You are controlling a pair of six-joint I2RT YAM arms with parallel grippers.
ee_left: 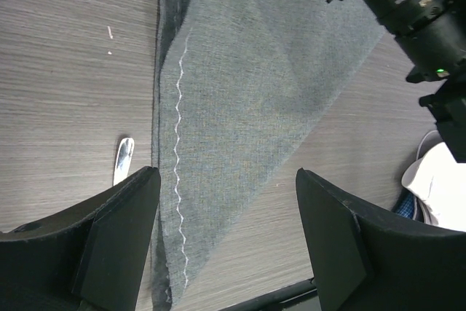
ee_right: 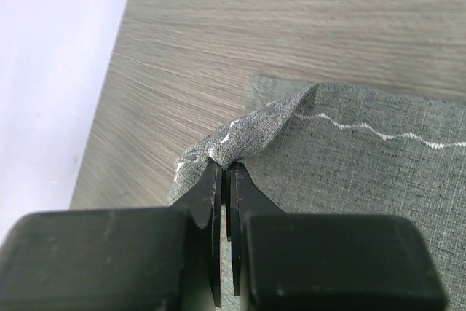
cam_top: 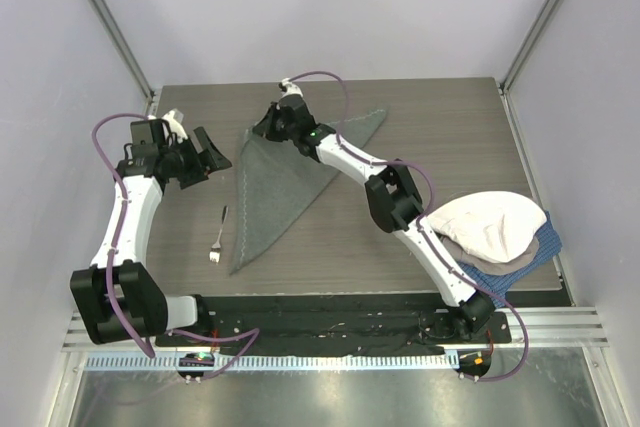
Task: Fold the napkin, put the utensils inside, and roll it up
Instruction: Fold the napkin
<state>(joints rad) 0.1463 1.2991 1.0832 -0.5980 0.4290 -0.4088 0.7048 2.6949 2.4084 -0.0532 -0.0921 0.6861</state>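
The napkin (cam_top: 280, 182) is grey-green with a fine woven fleck and a pale zigzag stitch line along its hem. Left of the napkin, the fork (cam_top: 219, 237) is shiny silver. The tabletop (cam_top: 340, 247) under the napkin is grey-brown with streaked wood grain. Right of the napkin lie a cream-white cloth (cam_top: 490, 224) and a blue checked cloth (cam_top: 550, 239).

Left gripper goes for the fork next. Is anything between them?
Nothing visible. The fork lies on the bare table just left of the napkin, not touching it. The open left gripper hangs farther back, with only wood between.
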